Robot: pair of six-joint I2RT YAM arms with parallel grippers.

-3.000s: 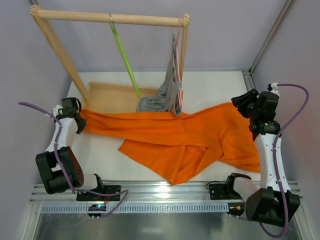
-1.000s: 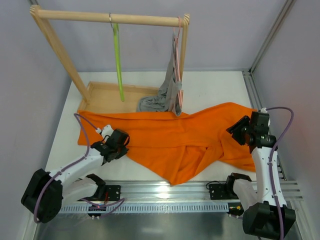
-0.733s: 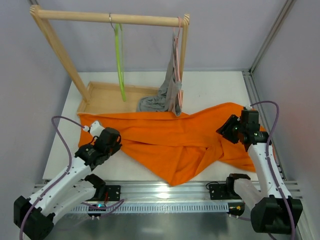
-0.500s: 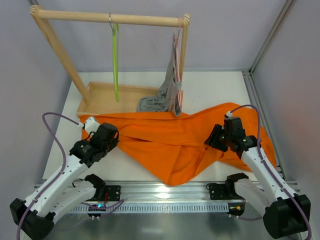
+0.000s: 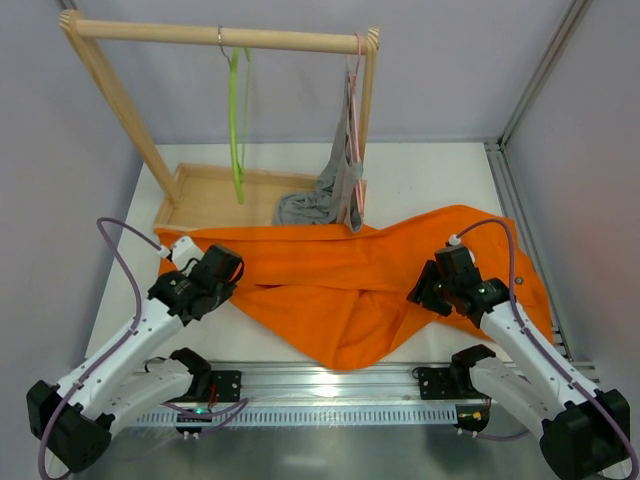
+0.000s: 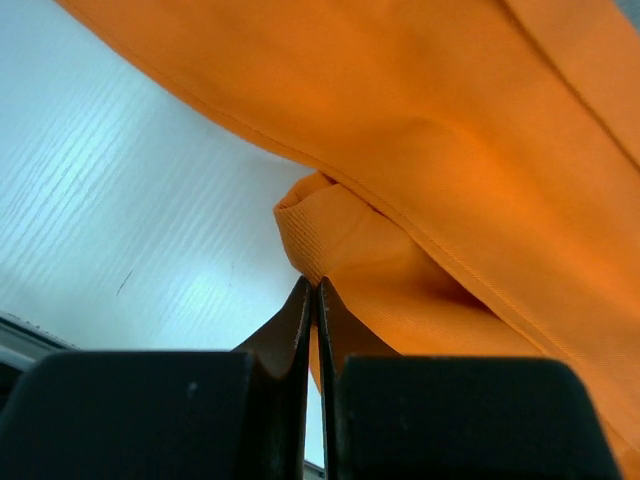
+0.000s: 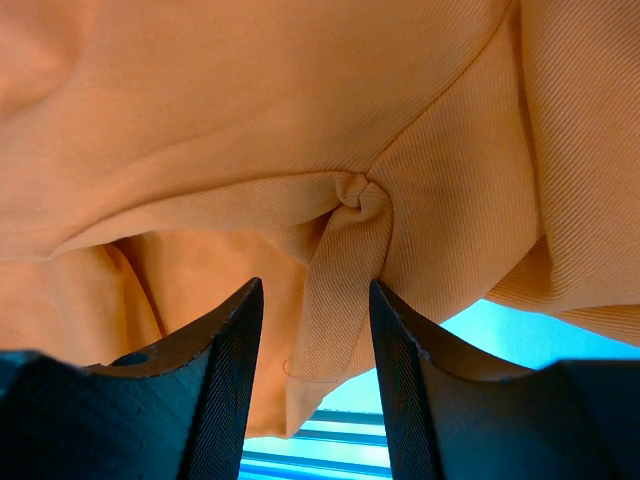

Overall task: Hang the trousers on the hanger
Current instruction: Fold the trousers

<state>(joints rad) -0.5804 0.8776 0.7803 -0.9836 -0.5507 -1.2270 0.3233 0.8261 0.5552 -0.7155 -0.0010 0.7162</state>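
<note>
Wooden rack (image 5: 220, 37) stands at the table's (image 5: 440, 180) far left. A pink hanger (image 5: 352, 70) with a grey garment (image 5: 335, 190) hangs at the rack's right end, and the garment's hem reaches the far edge of the trousers (image 5: 330, 265). The rack's base tray (image 5: 205, 195) sits just behind them.

The trousers lie on the table, long axis left-right, right end slightly farther back, one folded corner pointing at the near rail (image 5: 330, 385). The hanger (image 5: 236, 120) hangs by its hook on the rack's left part, long axis vertical, well apart from the trousers.

The left gripper (image 6: 315, 285) is at the trousers' left end, pinched on a raised fold. The right gripper (image 7: 312, 290) is over the right-centre, fingers (image 7: 235, 340) spread, a puckered fold between them.
</note>
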